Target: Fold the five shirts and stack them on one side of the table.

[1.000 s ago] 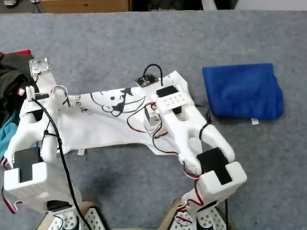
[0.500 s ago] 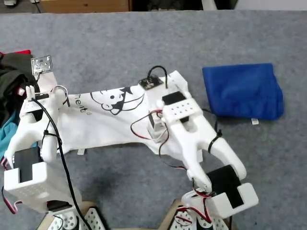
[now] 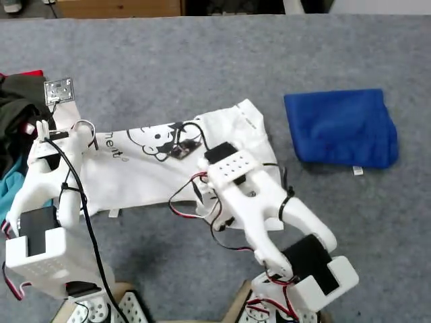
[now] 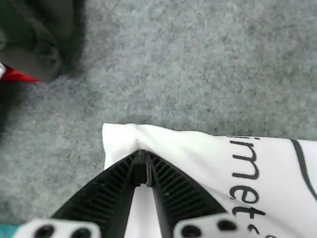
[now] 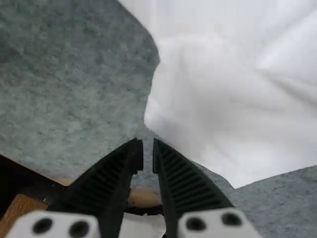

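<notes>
With the left tool (image 4: 143,168) clamped on the white shirt's (image 3: 135,182) corner, the right tool (image 5: 147,146), barely apart and empty, should grip its hem squarely.

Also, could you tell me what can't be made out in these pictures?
High view: the pile is cut off by the left edge, so its shirt count is unclear.
High view: the right arm covers the near hem of the white shirt.
Left wrist view: the left end effector hides the bit of shirt it pinches; the print runs off the edge.
</notes>
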